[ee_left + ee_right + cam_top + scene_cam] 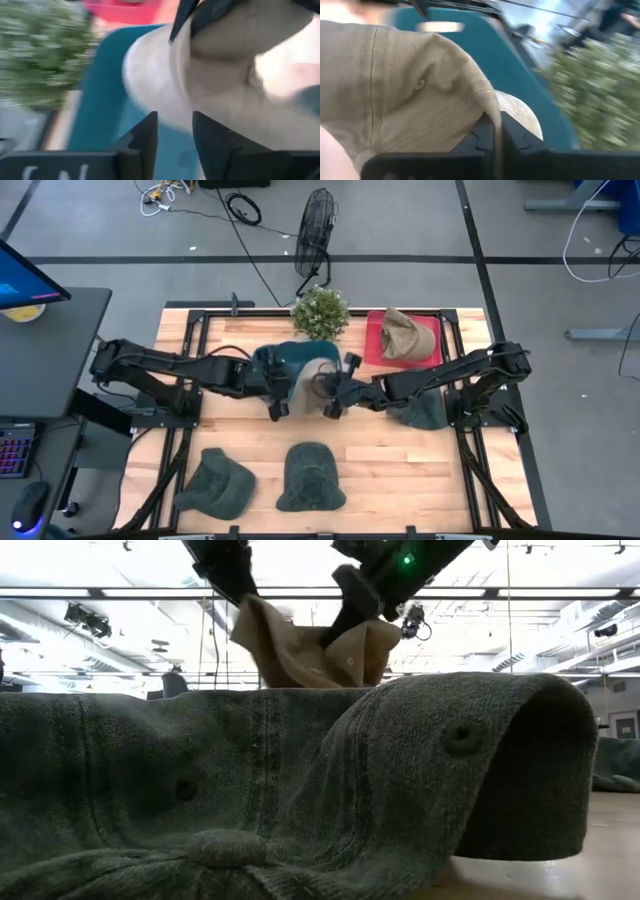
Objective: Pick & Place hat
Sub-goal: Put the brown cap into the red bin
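A tan hat (306, 380) hangs between my two grippers over a teal tray (283, 358) at the table's middle, far side. My left gripper (276, 402) is at its left side and my right gripper (334, 402) at its right side, only the right one shut on it. In the low view the tan hat (300, 650) shows high behind a green hat (300, 790), which hides its lower edge. A second tan hat (408, 335) lies on a red tray (376, 340). My left gripper is open at the tan hat's pale rim (172, 117), its two fingers (148, 137) apart, coming level from the table's left. The hat's crown bulges beyond the fingers. My right gripper pinches the hat's seamed edge (492, 107) between its two fingers (515, 137), coming from the table's right. The cloth arches up from the hold.
Three green hats lie on the table: one near left (216, 482), one near middle (311, 476), one under the right arm (425, 412). A potted plant (320, 311) stands at the far edge beside the trays. Bare wood lies between the near hats and the arms.
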